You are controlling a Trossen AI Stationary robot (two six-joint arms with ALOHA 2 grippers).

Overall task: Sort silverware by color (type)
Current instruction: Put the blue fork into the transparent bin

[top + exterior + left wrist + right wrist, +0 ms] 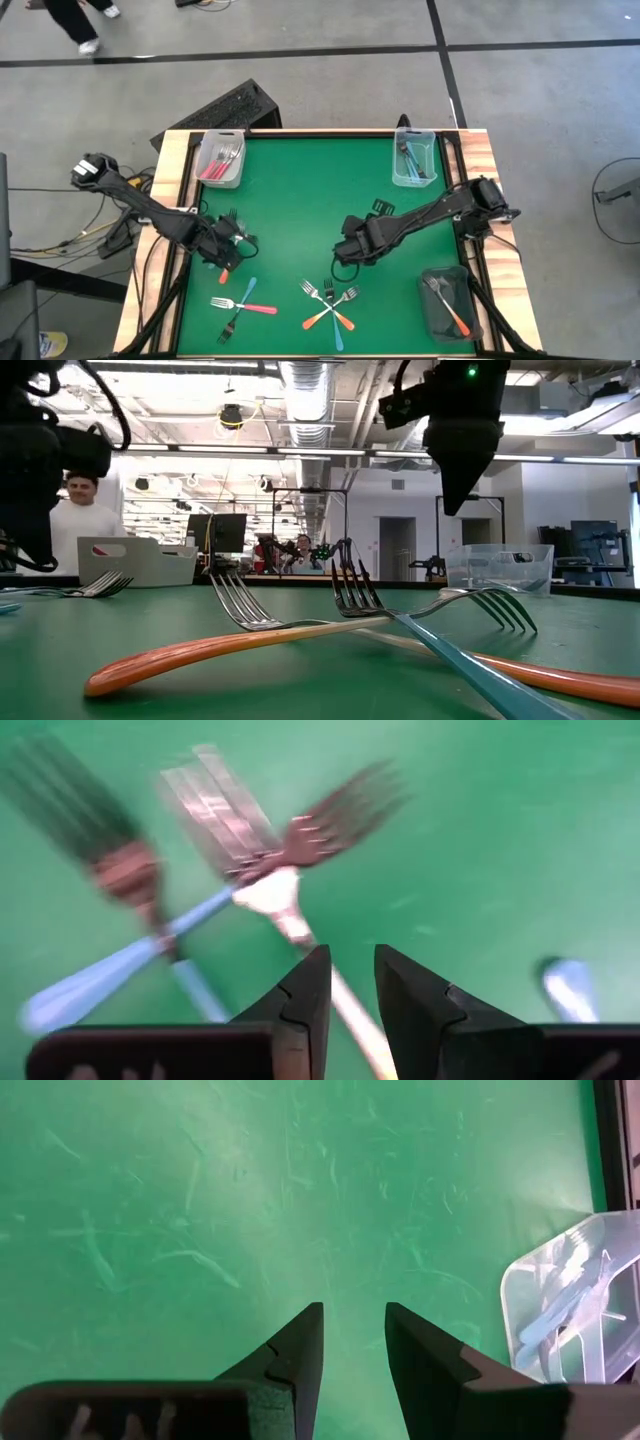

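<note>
My left gripper (230, 252) hovers over the table's left near part, part open and empty above an orange-handled fork (300, 925); the handle's orange end (224, 275) sticks out beside it. Under it a blue-handled fork (240, 308) and a pink-handled fork (255, 308) lie crossed on the green mat. In the near middle, two orange forks (322, 318) and a blue fork (335, 325) lie in a crossed heap, seen close in the low view (200, 650). My right gripper (350, 250) (352, 1340) hangs above the mat just beyond that heap, open by a narrow gap and empty. My left gripper has the fork's slim handle (345, 1005) below its two fingers. The handle runs along the gap, with the metal tines (225, 805) out ahead of the fingertips.
A clear bin (205, 170) with pink forks stands at the far left corner, a clear bin (398, 172) (520, 1295) with blue forks at the far right, and a dark bin (432, 315) with an orange fork at the near right. A person (80, 510) stands behind the table.
</note>
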